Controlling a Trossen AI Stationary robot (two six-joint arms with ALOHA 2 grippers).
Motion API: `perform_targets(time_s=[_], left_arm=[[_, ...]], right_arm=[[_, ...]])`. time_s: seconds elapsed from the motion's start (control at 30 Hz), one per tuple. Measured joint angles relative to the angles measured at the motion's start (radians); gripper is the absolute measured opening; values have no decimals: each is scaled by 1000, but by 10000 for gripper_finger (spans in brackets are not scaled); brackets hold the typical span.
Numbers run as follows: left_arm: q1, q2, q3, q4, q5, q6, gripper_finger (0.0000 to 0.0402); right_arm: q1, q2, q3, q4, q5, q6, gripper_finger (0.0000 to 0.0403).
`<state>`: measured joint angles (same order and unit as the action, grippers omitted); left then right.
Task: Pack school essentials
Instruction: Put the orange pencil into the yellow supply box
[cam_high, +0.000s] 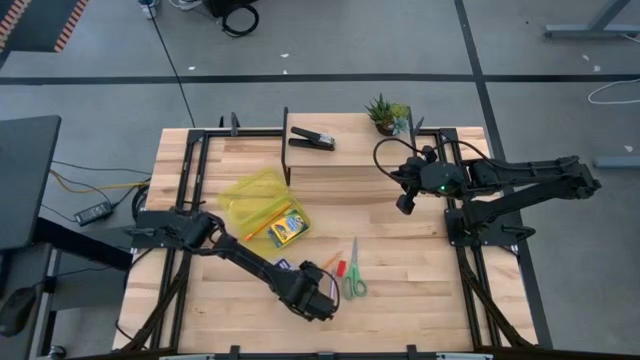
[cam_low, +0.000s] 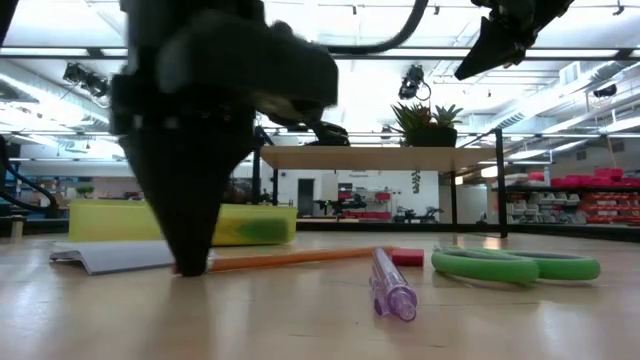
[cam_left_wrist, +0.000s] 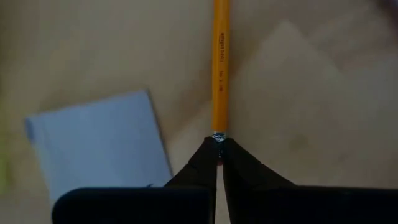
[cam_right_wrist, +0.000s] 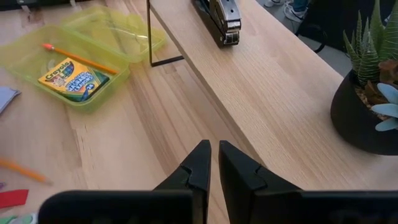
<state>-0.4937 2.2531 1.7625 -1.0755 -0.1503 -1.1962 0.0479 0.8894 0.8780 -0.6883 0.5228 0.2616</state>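
— Pencil first: where is it?

— An orange pencil (cam_left_wrist: 220, 68) lies flat on the worktop (cam_high: 400, 260), and the left claw (cam_left_wrist: 219, 155) is down at its metal-banded end, fingers pinched nearly together on that tip. A pale blue notepad (cam_left_wrist: 99, 143) lies just beside it.

— And the other loose pieces?

— Near the front edge — the purple pen (cam_low: 392, 285), the green-handled scissors (cam_low: 515, 265) and a small red eraser (cam_high: 340, 268) sit close together beside the left claw.

— The case?

— The yellow-green case (cam_right_wrist: 37, 53) lies open with the crayon box (cam_right_wrist: 73, 79) and another orange pencil (cam_right_wrist: 78, 58) inside.

— The right arm?

— The right claw (cam_right_wrist: 213, 163) hangs just in front of the raised shelf (cam_right_wrist: 273, 93), fingers almost shut on nothing. A black stapler (cam_right_wrist: 221, 18) and a potted plant (cam_right_wrist: 367, 93) stand on that shelf.
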Motion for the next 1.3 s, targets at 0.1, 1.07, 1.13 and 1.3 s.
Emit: perform_targets(time_s=[0.1,1.07,1.13,1.3], left_arm=[[3,-17,0,2,-5,-4,14],[36,-108,-3,-38,-58,91,55],[49,-107,-5,-36,-55,110,74],[85,-96,-6,-39,-12,159,120]], right_arm=[[0,0,0,0,0,0,39],[0,0,0,12,0,0,39],[0,0,0,8,0,1,39],[0,0,0,7,20,58,39]])
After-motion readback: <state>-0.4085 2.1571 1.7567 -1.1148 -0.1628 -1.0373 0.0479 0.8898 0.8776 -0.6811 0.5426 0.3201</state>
